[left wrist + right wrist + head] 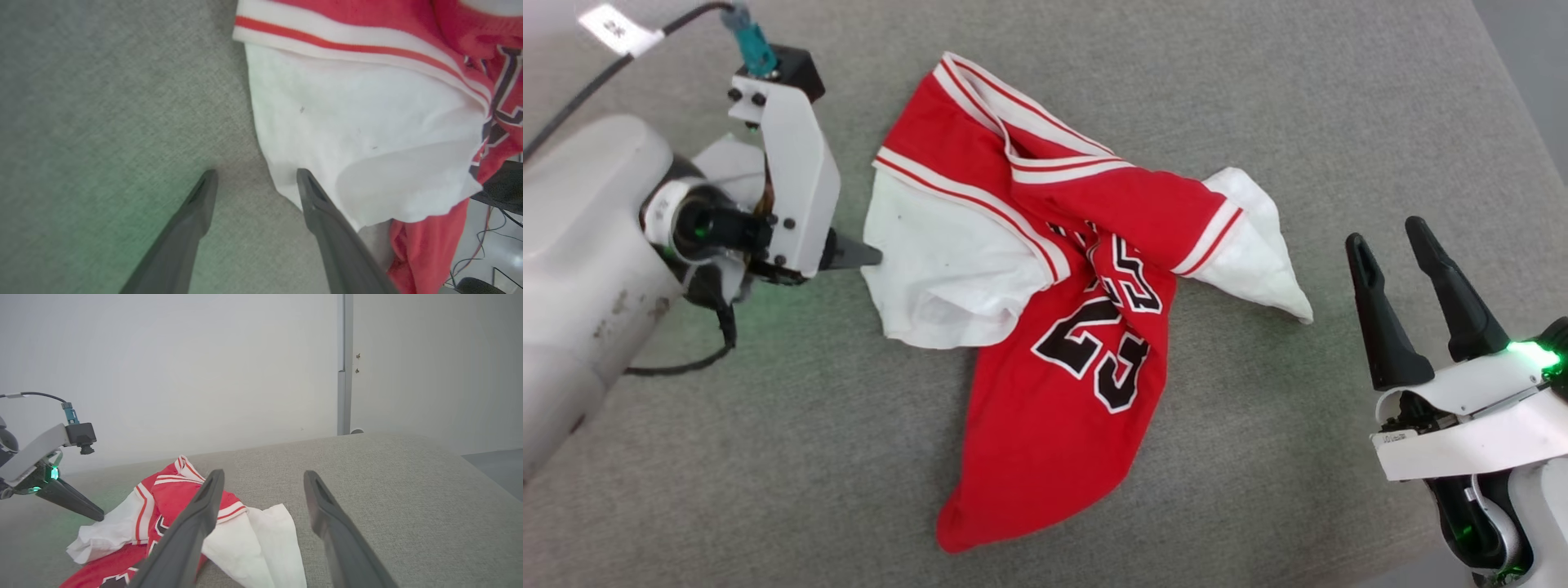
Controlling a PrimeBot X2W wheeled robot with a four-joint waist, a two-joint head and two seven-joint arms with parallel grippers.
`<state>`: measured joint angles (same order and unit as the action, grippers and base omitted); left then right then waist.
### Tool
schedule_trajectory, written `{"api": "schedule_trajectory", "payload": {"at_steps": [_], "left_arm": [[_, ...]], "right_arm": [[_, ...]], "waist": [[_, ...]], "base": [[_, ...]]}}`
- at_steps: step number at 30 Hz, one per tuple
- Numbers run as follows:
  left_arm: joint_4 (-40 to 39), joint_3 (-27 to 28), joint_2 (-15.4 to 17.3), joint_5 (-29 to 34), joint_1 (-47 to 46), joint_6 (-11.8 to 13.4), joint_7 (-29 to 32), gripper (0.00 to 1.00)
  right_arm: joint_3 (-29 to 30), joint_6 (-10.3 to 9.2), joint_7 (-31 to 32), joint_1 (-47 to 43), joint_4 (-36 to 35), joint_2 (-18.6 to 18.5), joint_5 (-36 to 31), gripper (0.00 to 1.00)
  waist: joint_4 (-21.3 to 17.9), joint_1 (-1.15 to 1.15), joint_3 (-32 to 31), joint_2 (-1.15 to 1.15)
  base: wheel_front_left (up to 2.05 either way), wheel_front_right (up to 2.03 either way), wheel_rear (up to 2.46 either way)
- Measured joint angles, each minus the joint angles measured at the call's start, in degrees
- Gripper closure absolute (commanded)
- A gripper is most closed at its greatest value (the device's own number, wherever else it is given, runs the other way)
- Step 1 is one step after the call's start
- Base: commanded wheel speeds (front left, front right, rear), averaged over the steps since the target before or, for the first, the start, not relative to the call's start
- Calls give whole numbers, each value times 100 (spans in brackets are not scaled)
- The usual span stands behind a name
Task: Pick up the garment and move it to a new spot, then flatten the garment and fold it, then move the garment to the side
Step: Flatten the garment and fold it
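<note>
crumpled red garment [1045,441], black number 23 [1094,351] showing

number 23 [1094,349] in black, on the garment [1037,445]

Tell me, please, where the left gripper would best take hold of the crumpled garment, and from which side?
Probably the loose corner of the white sleeve on the garment's left side, coming in low from the robot's left. That corner lies free at the cloth's edge, and the open left gripper points straight at it.
</note>
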<state>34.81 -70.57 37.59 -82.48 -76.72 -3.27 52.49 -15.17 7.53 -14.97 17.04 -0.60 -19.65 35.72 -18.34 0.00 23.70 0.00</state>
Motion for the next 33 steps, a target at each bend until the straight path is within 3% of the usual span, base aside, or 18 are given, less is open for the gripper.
{"api": "schedule_trajectory", "payload": {"at_steps": [4,5,6,7,8,13,20,25,28,31,32,33], "left_arm": [[-103,191,-29,-324,111,29,-5,0],[-129,194,-40,-335,129,33,1,10],[-157,185,-41,-315,139,31,-2,35],[-177,175,-44,-283,147,23,-22,86],[-180,181,-60,-287,171,21,-59,100],[-196,231,7,-368,311,-34,-134,100],[-130,279,911,-41,236,82,-354,100],[1,93,1357,382,156,265,-200,100],[124,56,1466,505,164,279,-294,100],[227,116,1330,431,314,269,-548,100],[257,124,1260,435,358,257,-678,83],[278,122,1209,476,389,215,-820,50]], "right_arm": [[19,0,0,-9,-15,12,0,0],[22,0,0,-9,-16,16,-1,0],[27,0,0,-10,-16,19,-3,0],[33,0,0,-10,-16,22,-14,0],[41,0,0,-13,-15,27,-26,0],[89,0,0,-44,-8,-9,-46,0],[112,0,35,-118,-19,-108,-46,0],[89,0,140,-99,-81,-166,-54,0],[109,0,190,-66,-129,-223,-53,0],[131,0,253,-66,-153,-294,-55,0],[133,0,302,-67,-165,-325,-57,0],[125,0,346,-68,-174,-359,-63,0]], "waist": [[-106,0,94,0],[-124,0,110,0],[-137,0,123,0],[-141,0,128,0],[-137,0,127,0],[-16,0,69,0],[294,0,-73,0],[493,0,-143,0],[554,0,-151,0],[592,0,-152,0],[608,0,-158,0],[625,0,-172,0]], "base": [[0,0,0],[0,0,0],[0,0,0],[0,0,0],[0,0,0],[0,0,0],[0,0,0],[0,0,0],[0,0,0],[0,0,0],[0,0,0],[0,0,0]]}}
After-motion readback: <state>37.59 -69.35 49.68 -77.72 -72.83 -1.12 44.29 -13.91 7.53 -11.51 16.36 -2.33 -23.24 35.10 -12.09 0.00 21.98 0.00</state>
